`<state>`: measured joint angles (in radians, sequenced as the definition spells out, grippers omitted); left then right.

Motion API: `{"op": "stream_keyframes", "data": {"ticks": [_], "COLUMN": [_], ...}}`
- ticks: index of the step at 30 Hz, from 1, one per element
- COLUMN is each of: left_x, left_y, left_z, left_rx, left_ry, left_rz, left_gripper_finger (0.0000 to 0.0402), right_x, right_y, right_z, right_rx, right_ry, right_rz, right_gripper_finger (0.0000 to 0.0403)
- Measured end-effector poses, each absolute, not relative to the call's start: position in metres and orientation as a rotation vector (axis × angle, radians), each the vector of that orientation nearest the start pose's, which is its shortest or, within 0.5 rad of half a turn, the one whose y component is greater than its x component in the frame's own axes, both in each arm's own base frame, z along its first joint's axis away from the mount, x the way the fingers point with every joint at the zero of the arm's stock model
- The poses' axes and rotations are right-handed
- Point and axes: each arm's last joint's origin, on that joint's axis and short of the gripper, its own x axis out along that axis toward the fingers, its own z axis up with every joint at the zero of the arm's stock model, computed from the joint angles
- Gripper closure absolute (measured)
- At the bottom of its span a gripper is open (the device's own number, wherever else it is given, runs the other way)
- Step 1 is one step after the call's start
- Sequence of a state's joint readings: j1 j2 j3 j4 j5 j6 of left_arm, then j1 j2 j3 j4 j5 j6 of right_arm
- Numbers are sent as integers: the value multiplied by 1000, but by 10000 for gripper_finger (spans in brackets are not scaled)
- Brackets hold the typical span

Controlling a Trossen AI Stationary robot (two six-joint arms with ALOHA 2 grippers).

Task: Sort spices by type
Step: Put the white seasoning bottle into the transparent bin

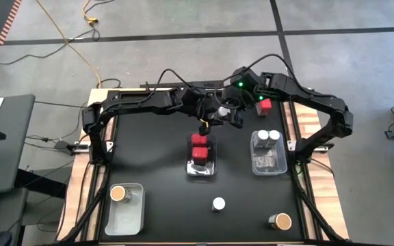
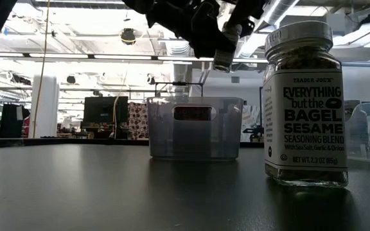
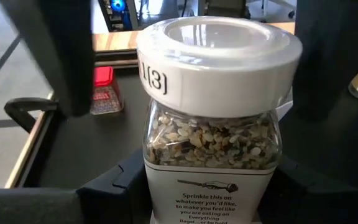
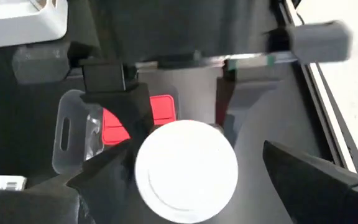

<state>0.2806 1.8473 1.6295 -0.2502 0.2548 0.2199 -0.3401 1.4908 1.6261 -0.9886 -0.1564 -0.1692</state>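
A white-lidded spice jar [image 3: 210, 124] hangs above the far end of the middle clear bin [image 1: 201, 167], which holds red square-topped spices [image 1: 199, 147]. My left gripper [image 3: 207, 193] is shut on this jar. My right gripper [image 4: 197, 180] is open, with one finger on each side of the jar's white lid [image 4: 185, 171], apart from it. Two white-lidded jars [image 1: 267, 136] stand in the right bin [image 1: 268, 164]. A brown-topped jar [image 1: 118, 193] stands in the left bin [image 1: 127, 215]. My left gripper pinches the jar's labelled lower body [image 3: 166, 193] between its two fingers [image 3: 114, 186]. The fingers come from the table's left side, slanting a little downward. The jar stands upright in the hold, lid up, lifted clear of the table and the bin.
On the bare table stand a red spice [image 1: 265, 104] at the far right, a white-lidded jar [image 1: 218, 203] near the front (large in the low view [image 2: 307, 102]), and a brown-topped jar [image 1: 280, 221] at the front right. Both arms crowd the far middle.
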Motion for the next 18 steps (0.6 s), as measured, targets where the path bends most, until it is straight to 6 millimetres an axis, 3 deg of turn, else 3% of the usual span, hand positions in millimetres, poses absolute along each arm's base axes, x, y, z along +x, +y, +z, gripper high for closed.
{"op": "stream_keyframes", "data": {"ticks": [12, 18], "left_x": [415, 415], "left_y": [112, 112], "left_z": [319, 320], "left_rx": [85, 74], "left_ry": [456, 445], "left_rz": [-18, -14], "left_gripper_finger": [200, 200], "right_x": [282, 295], "right_y": [-93, -94], "right_z": [384, 372], "right_rx": [4, -29], "right_ry": [865, 900], "right_rz": [-78, -45], "right_gripper_finger": [25, 25]}}
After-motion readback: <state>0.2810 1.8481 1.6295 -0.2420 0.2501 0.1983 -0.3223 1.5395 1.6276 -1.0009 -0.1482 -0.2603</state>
